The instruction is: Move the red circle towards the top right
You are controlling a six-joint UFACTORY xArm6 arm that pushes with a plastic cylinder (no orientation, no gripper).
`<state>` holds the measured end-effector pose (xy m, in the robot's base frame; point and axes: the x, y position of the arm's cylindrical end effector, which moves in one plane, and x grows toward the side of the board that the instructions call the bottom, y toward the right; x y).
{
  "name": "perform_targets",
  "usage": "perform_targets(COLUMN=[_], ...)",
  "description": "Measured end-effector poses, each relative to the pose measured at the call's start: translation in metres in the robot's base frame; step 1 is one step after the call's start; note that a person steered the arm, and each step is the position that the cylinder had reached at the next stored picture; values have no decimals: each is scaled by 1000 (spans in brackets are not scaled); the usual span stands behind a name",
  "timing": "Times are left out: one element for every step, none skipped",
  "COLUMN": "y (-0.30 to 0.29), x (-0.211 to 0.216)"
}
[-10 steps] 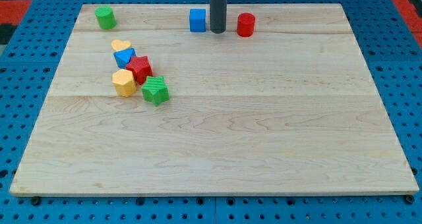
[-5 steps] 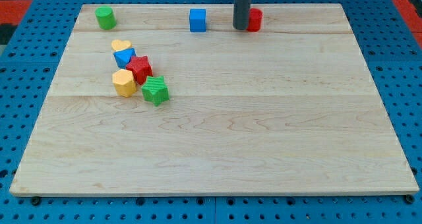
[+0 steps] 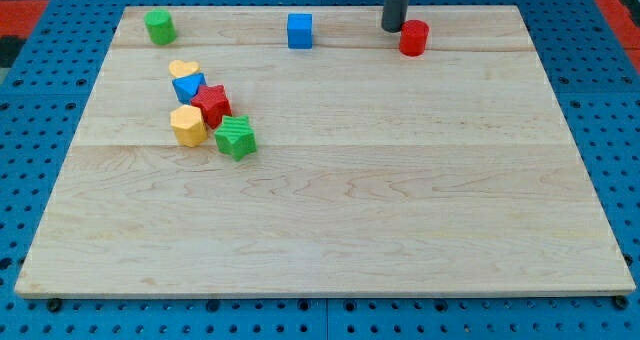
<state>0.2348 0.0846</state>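
The red circle (image 3: 414, 38) is a short red cylinder near the view's top edge of the wooden board (image 3: 330, 220), right of centre. My tip (image 3: 393, 28) stands just to its upper left, touching or almost touching it. The dark rod rises out of the view's top.
A blue cube (image 3: 299, 30) sits left of the tip near the top edge. A green cylinder (image 3: 159, 26) is at the top left. A cluster at the left holds a yellow heart (image 3: 183, 70), a blue block (image 3: 188, 87), a red star (image 3: 212, 105), a yellow block (image 3: 188, 125) and a green star (image 3: 236, 137).
My tip has moved to the view's right and slightly up. It reached the red circle and pushed it to the right. The other blocks have not moved.
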Motion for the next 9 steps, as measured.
perform_targets(y=[-33,-8,-4,-4,5,29,36,43,46], x=[19,27,27,35,47,43,39,29,38])
